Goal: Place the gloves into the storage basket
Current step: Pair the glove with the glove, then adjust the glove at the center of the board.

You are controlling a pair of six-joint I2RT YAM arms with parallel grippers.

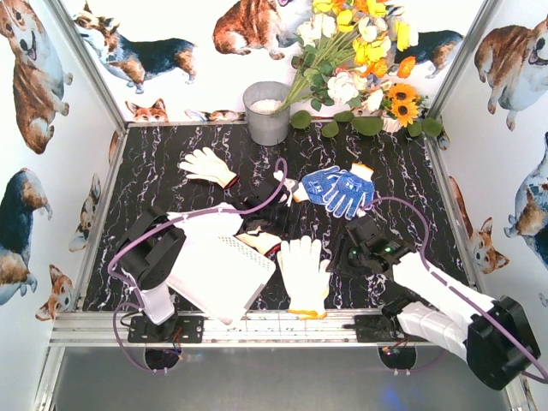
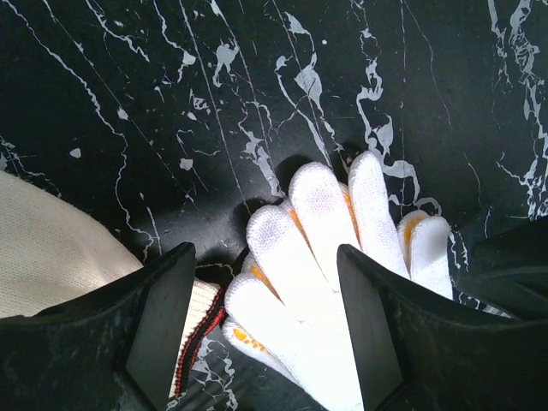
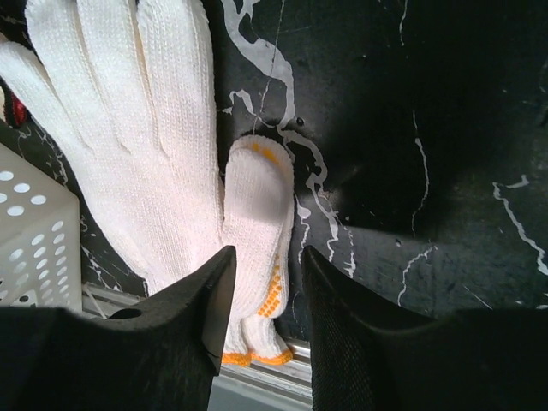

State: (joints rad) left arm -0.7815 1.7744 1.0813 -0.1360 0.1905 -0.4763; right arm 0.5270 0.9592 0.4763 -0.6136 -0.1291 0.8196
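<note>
Left gripper (image 2: 265, 257) half open astride dotted glove (image 2: 325, 214), centre. Right gripper (image 3: 267, 257) nearly closed around thumb of cream glove (image 3: 145, 145), 6 o'clock; hold unconfirmed. Risk: thumb-only pinch slips before storage basket (image 1: 227, 270), 7 o'clock.

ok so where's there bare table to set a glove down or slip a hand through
Bare marble lies back left, between the white glove and the left rail, and on the right, between the blue gloves and the right rail. Crowded near middle: storage basket, cream glove, left gripper, right gripper.
</note>
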